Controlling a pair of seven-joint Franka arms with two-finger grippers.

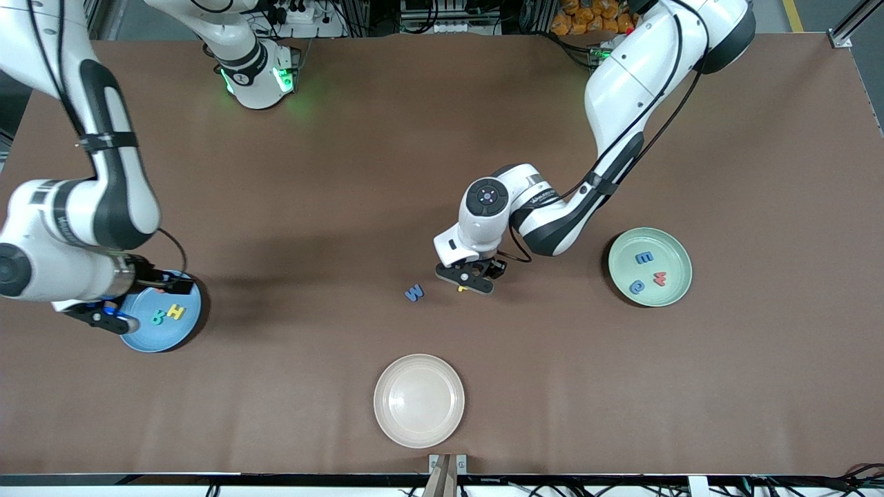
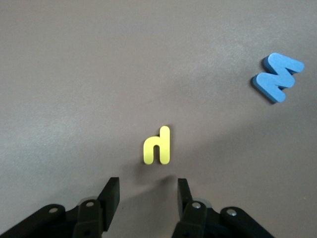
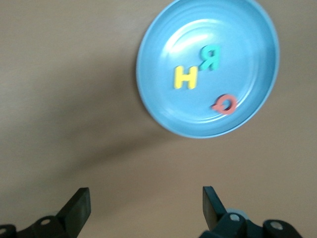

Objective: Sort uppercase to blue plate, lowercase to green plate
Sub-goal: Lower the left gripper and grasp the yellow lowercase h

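Observation:
My left gripper (image 1: 468, 281) hangs open just above the table, its open jaws (image 2: 147, 196) close to the yellow h (image 2: 158, 146), which peeks out under it (image 1: 461, 288). The blue M (image 1: 414, 293) lies beside it on the table and also shows in the left wrist view (image 2: 277, 77). The green plate (image 1: 668, 250) holds the blue m (image 1: 644, 257), the red w (image 1: 659, 278) and the blue rounded letter (image 1: 637, 286). The blue plate (image 1: 155, 338) holds the yellow H (image 1: 177, 312) and green R (image 1: 158, 317); the right wrist view shows this plate (image 3: 144, 94) with a red rounded letter (image 3: 224, 104) too. My right gripper (image 1: 114, 319) is open and empty at the plate's edge.
A beige plate (image 1: 419, 400) stands empty near the front edge of the table, nearer to the front camera than the blue M. Bare brown table lies between the plates.

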